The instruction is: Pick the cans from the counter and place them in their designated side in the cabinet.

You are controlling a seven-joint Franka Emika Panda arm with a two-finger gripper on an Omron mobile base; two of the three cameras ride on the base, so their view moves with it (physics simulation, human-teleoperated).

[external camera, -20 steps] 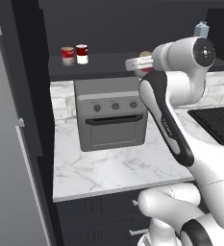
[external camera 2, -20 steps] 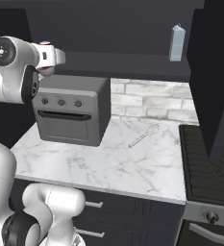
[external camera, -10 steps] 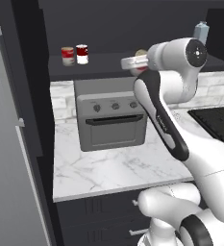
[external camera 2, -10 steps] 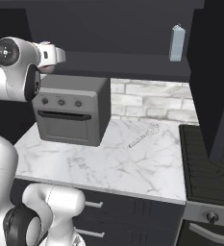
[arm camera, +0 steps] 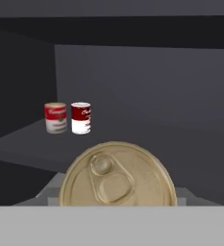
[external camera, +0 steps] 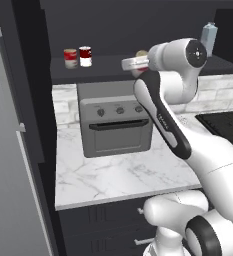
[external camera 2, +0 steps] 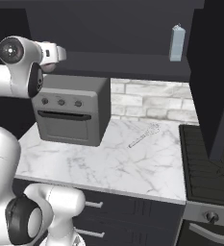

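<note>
My gripper is up at the level of the cabinet shelf, shut on a can whose tan pull-tab lid faces the hand camera. The held can shows partly beside the hand in the left base view, above the toaster oven. Two other cans stand side by side at the left end of the shelf: one red with a tan band and one red and white. Below lies the white marble counter.
A grey toaster oven stands on the counter under the shelf. A pale carton sits at the shelf's right end. A thin utensil lies on the counter; a stove is to the right, a grey fridge to the left.
The hand with its can has shifted a little to the left along the shelf front. The two cans on the shelf have not moved.
</note>
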